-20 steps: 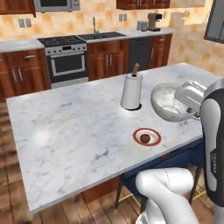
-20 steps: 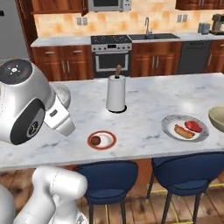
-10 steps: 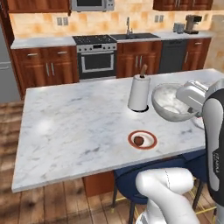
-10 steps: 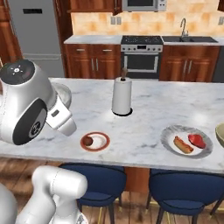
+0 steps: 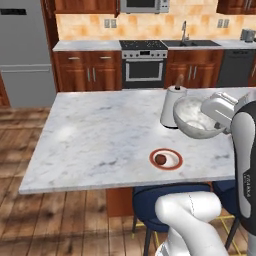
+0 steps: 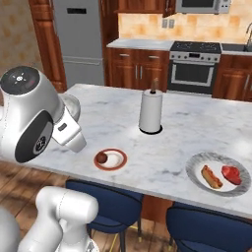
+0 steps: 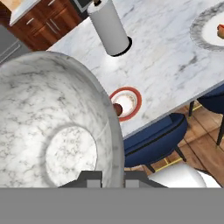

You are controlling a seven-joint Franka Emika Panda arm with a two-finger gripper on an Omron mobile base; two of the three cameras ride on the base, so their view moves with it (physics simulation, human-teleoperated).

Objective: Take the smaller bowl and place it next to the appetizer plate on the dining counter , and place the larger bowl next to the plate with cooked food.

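Your fingers [image 7: 107,178] sit pinched on the rim of the small grey bowl [image 7: 52,127], at the bottom edge of the hand view; that rim grip is why the bowl hangs tilted with its inside facing the camera. In the left base view the bowl [image 5: 196,118] is carried clear of the counter [image 5: 100,135], at the right of the frame, just in front of the paper towel roll [image 5: 171,106]. Below it, toward lower centre, lies the red-rimmed plate [image 5: 165,158] with its brown lump, alone near the counter's front edge, with bare marble beside it for the bowl. The plate of cooked food [image 6: 218,173] sits well apart at the lower right of the right base view, reserved for the larger bowl.
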